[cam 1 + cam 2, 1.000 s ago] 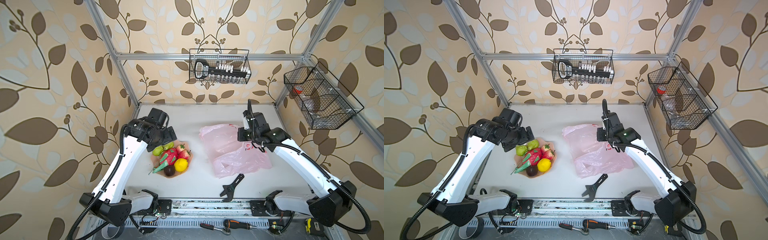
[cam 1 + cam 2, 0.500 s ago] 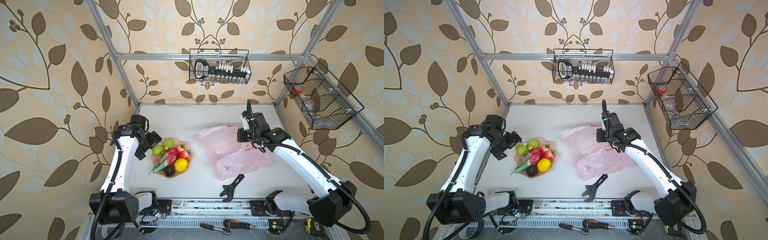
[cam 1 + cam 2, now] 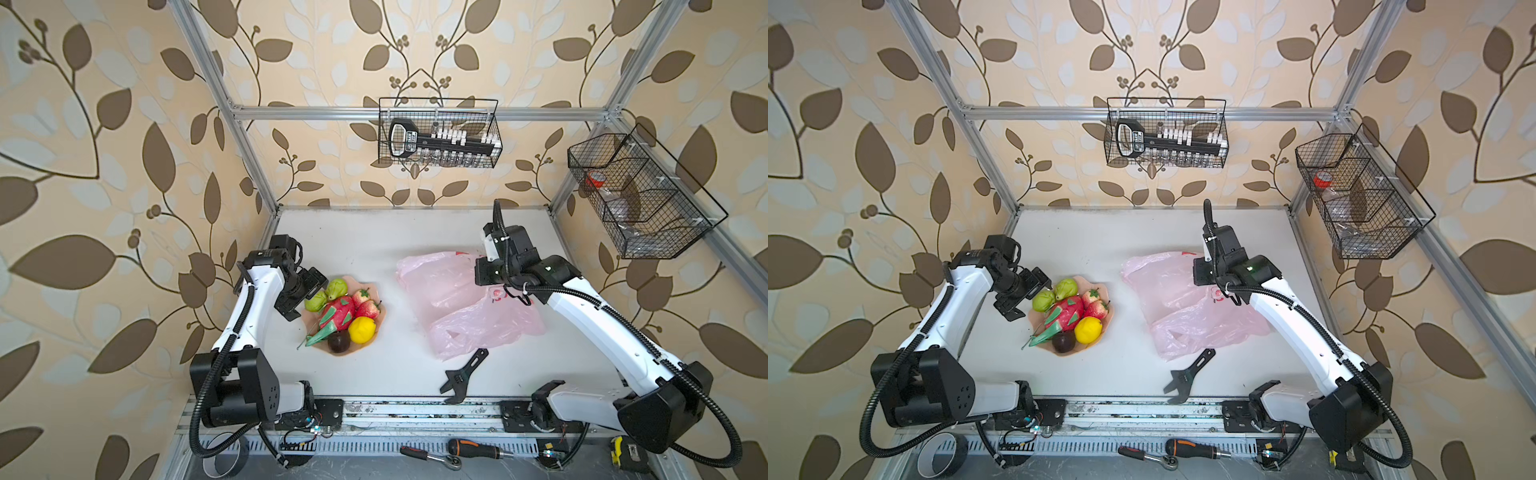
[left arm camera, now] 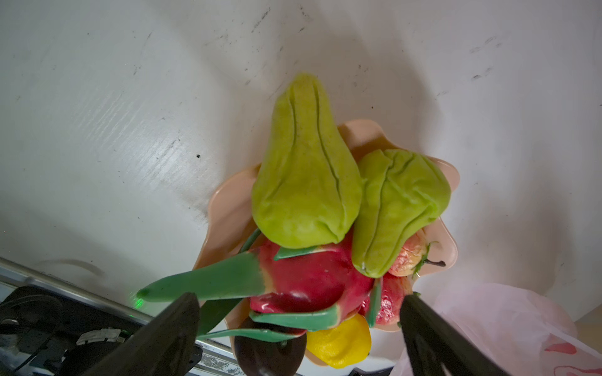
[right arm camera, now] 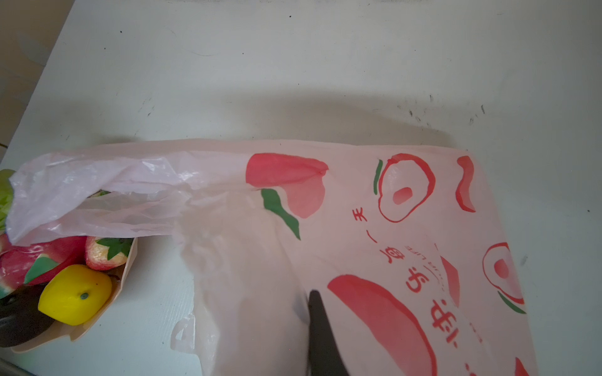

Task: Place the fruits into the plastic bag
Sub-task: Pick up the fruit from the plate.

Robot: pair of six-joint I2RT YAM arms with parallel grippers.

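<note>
Two green fruits [image 4: 306,175] nearest left gripper [image 4: 298,298], black wrench [image 3: 464,374] — beside plastic bag [image 3: 440,286]

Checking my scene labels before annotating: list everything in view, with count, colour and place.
green fruits: two, light green, plate's far side
dragon fruit: one, red-pink with green scales, plate's middle
strawberries: two, red, plate's bag side
lemon: one, yellow, plate's near side
dark purple fruit: one, beside the lemon
plate: one, peach, on the table, under all the fruits
plastic bag: one, pale pink with red print, table's right part
wrench: one, black, in front of the bag
wire baskets: two, black, on the frame
ratchet: one, silver, front ledge
screwdriver: one, orange-black, front ledge
table: one, white
left gripper: jaws open, beside the green fruits
right gripper: jaws shut on the plastic bag
</note>
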